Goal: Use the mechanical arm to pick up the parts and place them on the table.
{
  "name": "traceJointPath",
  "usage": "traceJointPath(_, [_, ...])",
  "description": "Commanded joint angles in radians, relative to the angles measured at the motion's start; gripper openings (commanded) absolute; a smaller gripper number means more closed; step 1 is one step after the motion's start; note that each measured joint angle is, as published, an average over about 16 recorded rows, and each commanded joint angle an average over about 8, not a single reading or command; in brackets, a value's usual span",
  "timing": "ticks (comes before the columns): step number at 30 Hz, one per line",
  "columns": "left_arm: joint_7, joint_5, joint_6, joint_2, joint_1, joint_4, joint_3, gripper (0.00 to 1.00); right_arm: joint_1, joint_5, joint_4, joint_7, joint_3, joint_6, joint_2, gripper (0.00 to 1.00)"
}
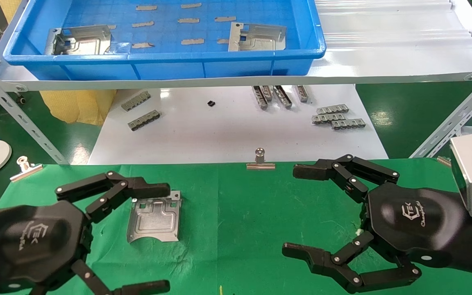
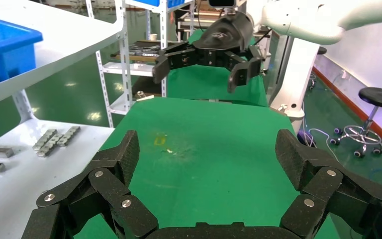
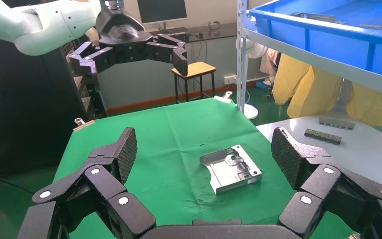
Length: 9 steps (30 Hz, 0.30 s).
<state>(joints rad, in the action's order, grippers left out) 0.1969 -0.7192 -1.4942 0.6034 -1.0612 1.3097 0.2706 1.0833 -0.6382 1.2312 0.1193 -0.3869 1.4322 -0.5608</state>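
Observation:
One shiny silver part lies flat on the green table, just beside the upper finger of my left gripper, which is open and empty. The part also shows in the right wrist view. My right gripper is open and empty above the table's right half, well apart from that part. Two more parts lie in the blue tray on the shelf, one at its left and one at its right. The wrist views show both my left gripper and my right gripper holding nothing.
Several small grey ridged strips lie on the white board behind the table, and more lie in the tray. Binder clips sit on the table's far edge. Angled metal shelf legs stand at both sides.

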Motion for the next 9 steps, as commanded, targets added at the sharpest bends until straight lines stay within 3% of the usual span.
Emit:
traceJointPath(1, [0.005,0.006,0.001,-0.004,0.007,0.014,-0.005,1.0,0.0,0.0,0.0,0.0,0.0,0.0,0.0,1.0])
traceJointPath(9, [-0.001,0.0,0.001,0.0,-0.001,-0.003,0.001,1.0,0.0,0.0,0.0,0.0,0.0,0.0,0.0,1.0])
